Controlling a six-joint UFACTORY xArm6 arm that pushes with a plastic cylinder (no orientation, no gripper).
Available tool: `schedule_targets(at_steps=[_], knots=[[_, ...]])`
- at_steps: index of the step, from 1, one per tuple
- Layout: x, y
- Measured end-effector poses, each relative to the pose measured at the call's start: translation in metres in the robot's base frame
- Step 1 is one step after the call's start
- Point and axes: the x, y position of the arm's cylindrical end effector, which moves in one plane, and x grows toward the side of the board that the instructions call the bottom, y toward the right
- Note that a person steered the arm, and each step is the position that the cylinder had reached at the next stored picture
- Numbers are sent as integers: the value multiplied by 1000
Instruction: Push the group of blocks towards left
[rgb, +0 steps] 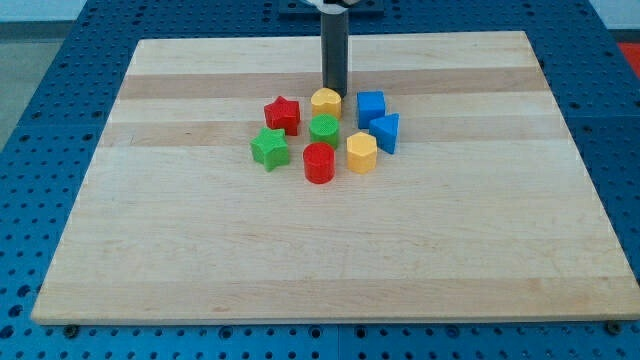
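Nearest the view's bottom, the red cylinder (319, 163) sits straight below my tip (334, 90), well apart from it, at the low edge of the cluster. Below my tip and a little to the view's right stands the yellow hexagon (361, 153), just beside the red cylinder. Below and to the view's left of my tip is the green star (269, 148). Between those and my tip, the green block (324, 129), its shape hard to make out, lies just under the yellow block (326, 100), which is rounded on top and sits directly below my tip, touching it or so close that no gap shows. The red star (282, 114) is to the view's left of my tip and slightly lower, near the yellow block. To the view's right of my tip stands the blue cube (371, 106), and just below that the blue triangle (386, 132), beside the yellow hexagon. All eight blocks form one tight group near the middle of the wooden board (200, 250), a little toward the view's top. My tip is a plain dark rod with nothing to spread or pinch; it stands upright on the board at the group's upper edge.
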Motion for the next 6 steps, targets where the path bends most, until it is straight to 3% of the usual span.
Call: schedule_targets(at_steps=[2, 6], knots=[[4, 2], [90, 3]])
